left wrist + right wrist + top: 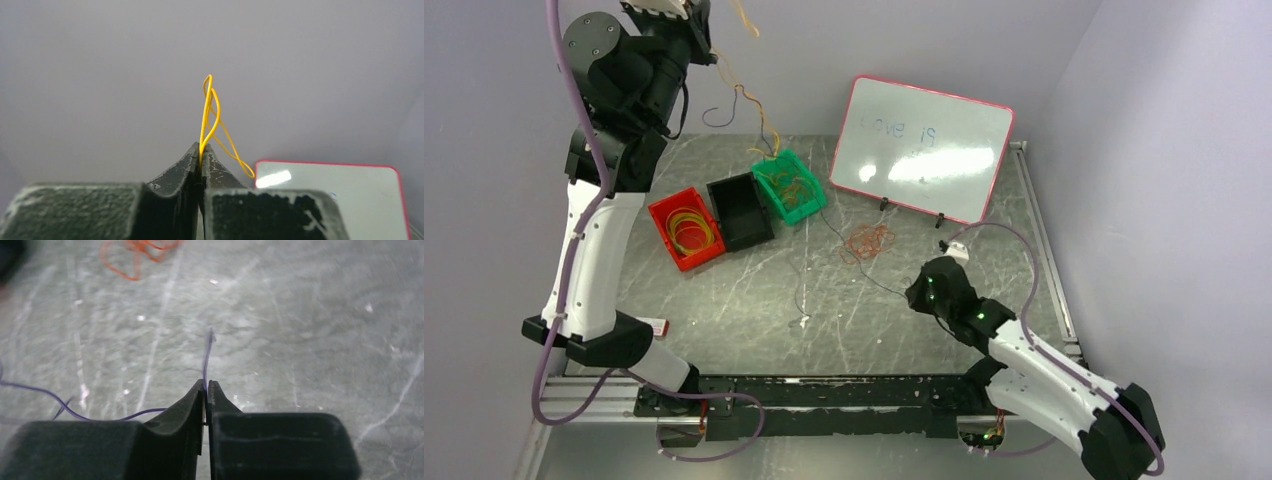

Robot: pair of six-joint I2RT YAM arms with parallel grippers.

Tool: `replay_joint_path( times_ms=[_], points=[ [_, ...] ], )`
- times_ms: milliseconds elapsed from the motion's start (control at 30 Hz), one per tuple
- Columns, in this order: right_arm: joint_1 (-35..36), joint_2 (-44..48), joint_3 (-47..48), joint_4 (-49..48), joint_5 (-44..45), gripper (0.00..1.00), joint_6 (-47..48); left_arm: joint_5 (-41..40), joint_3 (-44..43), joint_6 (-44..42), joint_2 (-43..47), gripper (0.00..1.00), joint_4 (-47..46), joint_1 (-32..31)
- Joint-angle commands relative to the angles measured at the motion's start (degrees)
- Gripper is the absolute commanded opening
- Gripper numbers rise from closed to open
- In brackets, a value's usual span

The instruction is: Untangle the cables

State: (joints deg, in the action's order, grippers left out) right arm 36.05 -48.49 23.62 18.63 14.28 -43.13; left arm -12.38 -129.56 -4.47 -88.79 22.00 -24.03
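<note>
My left gripper (201, 147) is raised high at the back left (686, 8), shut on a yellow cable (209, 107) that loops above its fingertips. From there, yellow and dark blue cables (759, 125) hang in curls down into the green bin (796, 200). A thin dark blue cable (864, 272) runs across the table to my right gripper (927, 292), which sits low over the table. That gripper (206, 382) is shut on the dark blue cable (206, 355), whose tip sticks out past the fingertips. An orange cable tangle (869, 240) lies loose on the table.
A red bin (664, 215) holding yellow loops and a black bin (741, 212) stand beside the green one. A pink-framed whiteboard (924, 150) leans at the back right. Walls close in on three sides. A small white scrap (802, 320) lies mid-table.
</note>
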Motion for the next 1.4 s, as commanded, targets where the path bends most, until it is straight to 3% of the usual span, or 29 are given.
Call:
replay_joint_path(
  times_ms=[0, 100, 267, 300, 400, 600, 800, 967, 1367],
  points=[
    [0.0, 6.4, 4.2, -5.2, -5.8, 0.18, 10.0, 11.2, 3.1, 3.2, 2.7, 0.07, -3.4, 0.4],
    [-0.1, 8.5, 7.3, -7.3, -8.9, 0.38, 15.0, 15.8, 5.0, 4.7, 3.6, 0.07, -4.1, 0.4],
    [-0.1, 11.9, 11.3, -13.2, -14.7, 0.55, 23.2, 18.6, 5.9, 5.4, 4.1, 0.07, -4.7, 0.5],
    [0.0, 12.1, 12.4, -14.2, -15.6, 0.65, 25.0, 18.7, 6.0, 5.4, 4.2, 0.07, -4.8, 0.4],
    [-0.1, 12.2, 13.3, -21.2, -21.1, 0.73, 31.4, 18.9, 6.2, 5.4, 4.3, 0.07, -4.9, 0.4],
    [-0.1, 5.0, 6.0, -57.5, -32.2, 0.74, 40.0, 20.8, 6.4, 6.4, 4.1, 0.07, -5.0, 0.4],
    [0.4, -14.3, 14.5, -71.9, -39.6, 0.76, 45.0, 23.0, 7.3, 8.2, 4.4, 0.07, -5.8, 0.4],
    [2.4, -25.1, 21.8, -77.8, -38.8, 0.81, 46.2, 24.8, 8.6, 9.7, 4.7, 0.07, -6.7, 0.4],
    [8.5, -43.1, 35.7, -76.4, -35.0, 0.81, 51.6, 26.3, 8.7, 10.6, 4.3, 0.07, -7.6, 0.4]
  ],
)
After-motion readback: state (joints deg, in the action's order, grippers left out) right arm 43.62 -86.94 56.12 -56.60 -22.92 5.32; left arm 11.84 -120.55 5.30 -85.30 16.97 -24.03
